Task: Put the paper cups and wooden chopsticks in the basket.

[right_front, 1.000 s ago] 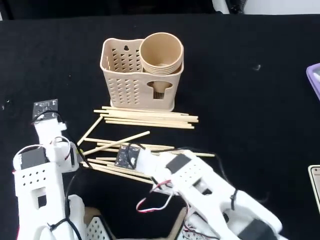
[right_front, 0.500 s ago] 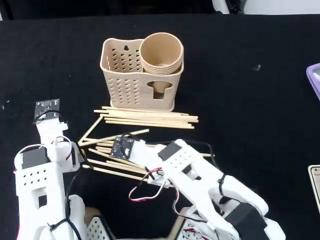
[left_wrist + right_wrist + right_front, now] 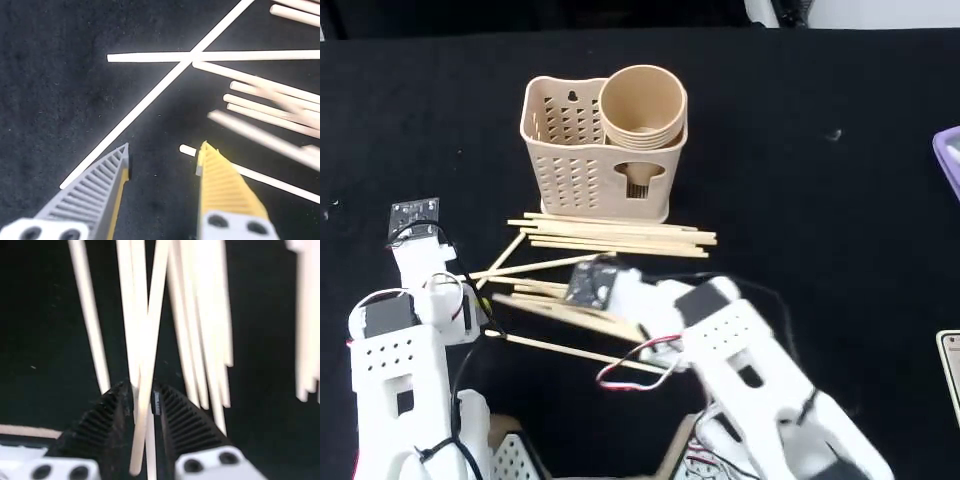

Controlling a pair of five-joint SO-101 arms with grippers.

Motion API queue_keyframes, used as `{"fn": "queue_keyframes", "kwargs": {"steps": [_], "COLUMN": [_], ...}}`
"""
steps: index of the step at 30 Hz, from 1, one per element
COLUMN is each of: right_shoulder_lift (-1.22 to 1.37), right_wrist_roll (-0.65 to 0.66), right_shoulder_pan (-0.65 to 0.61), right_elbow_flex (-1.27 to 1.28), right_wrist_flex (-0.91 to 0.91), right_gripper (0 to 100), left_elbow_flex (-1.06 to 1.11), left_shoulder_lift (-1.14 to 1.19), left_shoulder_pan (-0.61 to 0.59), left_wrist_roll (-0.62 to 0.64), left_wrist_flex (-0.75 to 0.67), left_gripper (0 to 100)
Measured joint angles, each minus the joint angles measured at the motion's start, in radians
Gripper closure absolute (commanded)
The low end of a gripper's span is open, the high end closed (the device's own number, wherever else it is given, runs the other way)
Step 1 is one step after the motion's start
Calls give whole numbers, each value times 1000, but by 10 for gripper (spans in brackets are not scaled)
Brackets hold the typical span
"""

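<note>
A beige basket [image 3: 582,160] stands at the back with stacked paper cups [image 3: 642,104] in its right compartment. A row of wooden chopsticks [image 3: 620,235] lies on the cloth just in front of it. More loose chopsticks [image 3: 535,298] are scattered nearer the arms. My right gripper [image 3: 142,391] is shut on two crossed chopsticks [image 3: 145,345] from this loose pile, low over the cloth; its arm [image 3: 730,345] comes in from the lower right. My left gripper [image 3: 162,147] hangs open at the pile's left end, with a chopstick tip [image 3: 187,149] lying near its yellow finger [image 3: 217,177].
The table is covered in black cloth [image 3: 820,230]. A purple object [image 3: 949,155] sits at the right edge, with a pale item [image 3: 951,365] below it. One chopstick [image 3: 580,349] lies alone close to the arms' bases.
The right arm has closed its gripper on chopsticks from the loose pile and risen a little. The left arm has kept still.
</note>
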Motion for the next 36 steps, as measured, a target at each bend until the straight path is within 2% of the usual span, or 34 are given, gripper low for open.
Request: {"fn": "queue_keyframes", "kwargs": {"steps": [5, 17, 22, 26, 32, 36], "right_shoulder_lift": [-114, -152, -153, -155, -155, -155], "right_wrist_roll": [75, 175, 161, 94, 69, 20], "right_shoulder_pan": [104, 170, 210, 218, 215, 117], "right_elbow_flex": [2, 75, 103, 103, 103, 115], "right_wrist_flex": [57, 26, -26, -46, -71, -71], "right_gripper": [988, 978, 812, 830, 832, 831], "left_elbow_flex": [0, 29, 29, 29, 29, 29], "left_shoulder_lift": [0, 0, 0, 0, 0, 0], "left_shoulder_pan": [0, 0, 0, 5, 6, 6], "left_wrist_roll": [0, 0, 0, 0, 0, 0], "left_wrist_flex": [0, -26, -26, -26, -26, -26], "left_gripper": [779, 779, 779, 779, 779, 780]}}
